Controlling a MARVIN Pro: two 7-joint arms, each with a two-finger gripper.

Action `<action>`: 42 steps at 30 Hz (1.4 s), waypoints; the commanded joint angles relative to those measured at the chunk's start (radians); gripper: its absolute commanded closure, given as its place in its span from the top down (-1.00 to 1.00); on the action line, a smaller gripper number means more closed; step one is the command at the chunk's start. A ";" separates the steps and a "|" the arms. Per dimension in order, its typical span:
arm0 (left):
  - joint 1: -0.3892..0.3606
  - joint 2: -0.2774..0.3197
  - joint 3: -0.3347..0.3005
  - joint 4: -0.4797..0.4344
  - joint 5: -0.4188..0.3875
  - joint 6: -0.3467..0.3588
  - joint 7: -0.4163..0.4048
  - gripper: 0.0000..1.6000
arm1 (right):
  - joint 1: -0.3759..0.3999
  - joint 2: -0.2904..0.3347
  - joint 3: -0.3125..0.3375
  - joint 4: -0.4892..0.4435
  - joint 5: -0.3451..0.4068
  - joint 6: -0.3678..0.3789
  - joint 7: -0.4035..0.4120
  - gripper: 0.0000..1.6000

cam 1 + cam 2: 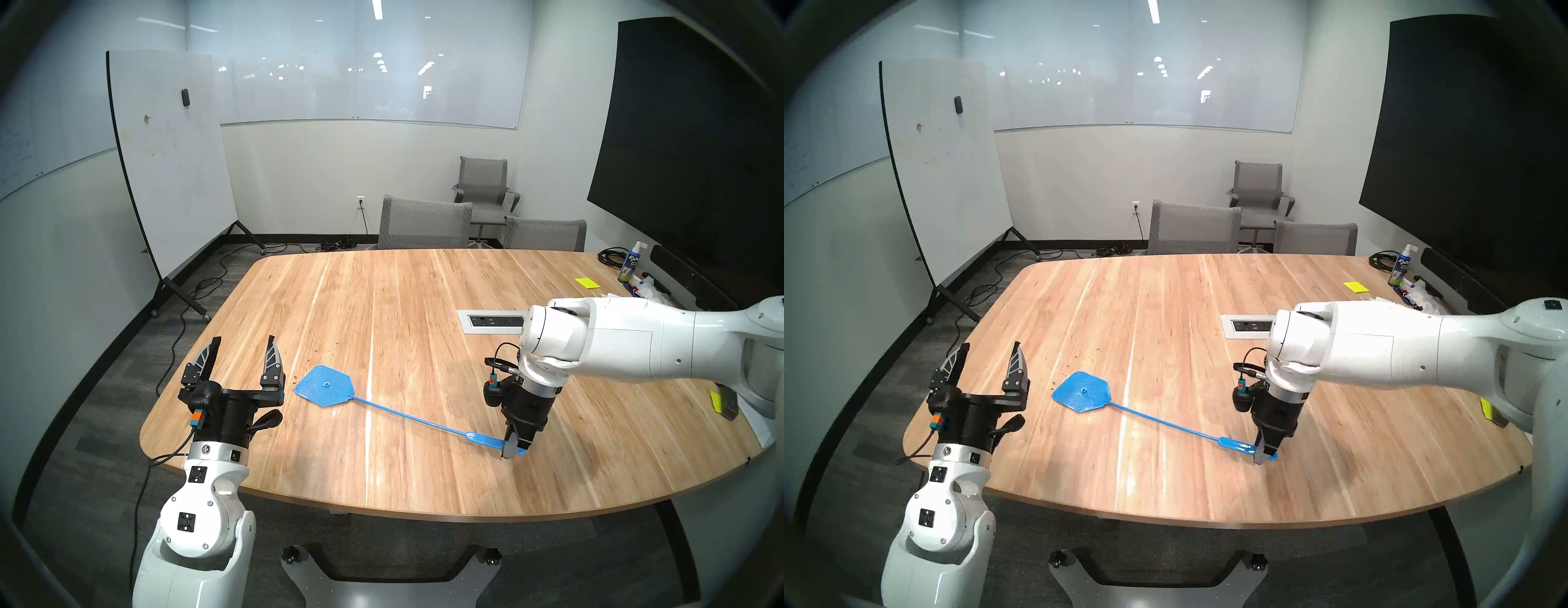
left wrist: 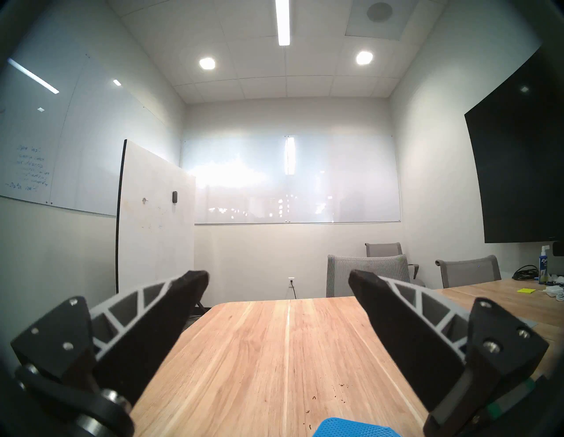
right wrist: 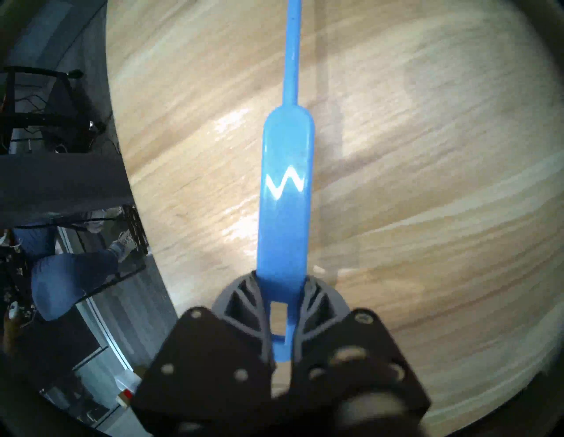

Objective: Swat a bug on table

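- Table [image 1: 424, 305], light wood planks with rounded corners, fills the room's middle; a silver power-outlet panel [image 1: 492, 321] sits flush near the right arm.
- Right gripper [image 1: 515, 448] points steeply down, fingers pressed together on the handle end of a blue fly swatter [image 1: 373, 403], whose mesh head lies flat or nearly flat on the wood.
- Left gripper [image 1: 244, 352] hovers over the near-left corner, fingers spread wide and holding nothing.
- Bug [image 1: 295, 377], a tiny dark speck, lies just beside the swatter head's left tip, with smaller dark crumbs scattered on the wood beyond it.
- Step in hand, by the look of it: the swatter is down at the end of a stroke, the head just beside the bug, not over it.
- Next move likely calls for lifting the head, shifting it slightly left and bringing it down flat on the speck, grip kept firm so the long handle does not twist.
- Containers: none on the near table; a spray bottle [image 1: 628, 262] stands at the far right edge, contents not discernible.
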 commanded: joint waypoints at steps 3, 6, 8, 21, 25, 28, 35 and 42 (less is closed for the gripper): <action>-0.002 0.000 0.001 -0.021 0.001 -0.003 -0.001 1.00 | 0.029 0.127 0.102 -0.073 0.088 -0.046 -0.028 -1.00; -0.002 0.000 0.001 -0.021 0.001 -0.003 -0.001 1.00 | 0.036 0.167 0.114 -0.097 0.118 -0.054 -0.046 -1.00; -0.001 0.000 0.001 -0.021 0.001 -0.003 -0.001 1.00 | 0.033 0.195 0.127 -0.115 0.127 -0.058 -0.061 -1.00; -0.001 0.000 0.001 -0.022 0.001 -0.002 -0.001 1.00 | 0.049 0.300 0.144 -0.189 0.149 -0.031 -0.119 -1.00; -0.001 0.000 0.001 -0.022 0.001 -0.002 -0.001 1.00 | 0.066 0.347 0.149 -0.212 0.144 -0.012 -0.123 -1.00; -0.001 0.000 0.001 -0.022 0.001 -0.003 -0.001 1.00 | 0.073 0.388 0.149 -0.222 0.140 0.000 -0.125 -1.00; -0.002 0.000 0.001 -0.021 0.001 -0.003 -0.001 1.00 | 0.080 0.456 0.136 -0.213 0.147 0.016 -0.123 -1.00; -0.002 0.000 0.001 -0.021 0.001 -0.003 -0.001 1.00 | 0.065 0.526 0.125 -0.198 0.173 0.006 -0.140 -1.00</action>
